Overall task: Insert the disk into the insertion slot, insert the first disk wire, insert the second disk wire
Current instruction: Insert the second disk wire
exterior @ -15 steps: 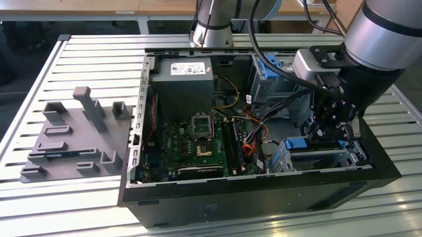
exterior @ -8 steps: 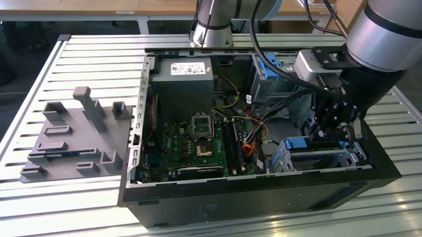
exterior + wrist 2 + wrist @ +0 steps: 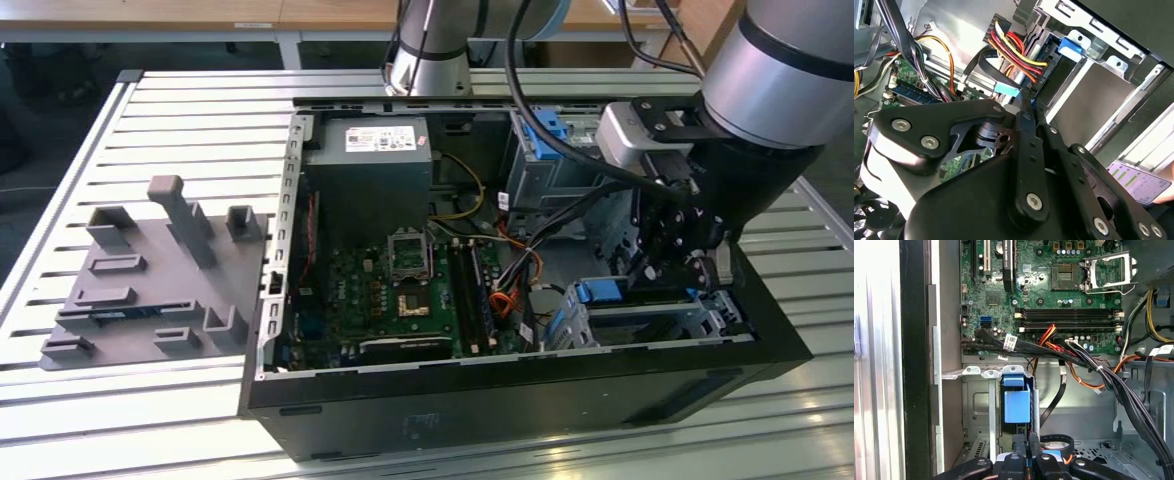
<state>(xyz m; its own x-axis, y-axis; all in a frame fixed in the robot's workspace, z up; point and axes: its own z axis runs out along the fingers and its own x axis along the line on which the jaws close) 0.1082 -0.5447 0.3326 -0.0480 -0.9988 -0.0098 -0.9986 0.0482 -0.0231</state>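
The disk (image 3: pixel 1094 95) lies in the insertion slot (image 3: pixel 976 405), the low perforated metal cage at the case's corner on the exterior view's right (image 3: pixel 574 325). Its blue carrier (image 3: pixel 1016 402) shows at the slot's mouth (image 3: pixel 607 292). A connector with red, yellow and black wires (image 3: pixel 1041 75) sits against the disk's end. My gripper (image 3: pixel 1028 102) hangs just behind the carrier (image 3: pixel 1027 440), its fingers pressed together on the end of a black disk wire (image 3: pixel 1054 400) that loops down from the motherboard. From the exterior view, the gripper (image 3: pixel 697 280) reaches into the case above the slot.
The open computer case (image 3: pixel 534 400) holds a green motherboard (image 3: pixel 400 290), a grey power supply (image 3: pixel 367 170) and a taller bay with a blue latch (image 3: pixel 541 130). A thick black cable bundle (image 3: pixel 1114 385) crosses beside the slot. A grey fixture plate (image 3: pixel 147 280) lies on the slatted table.
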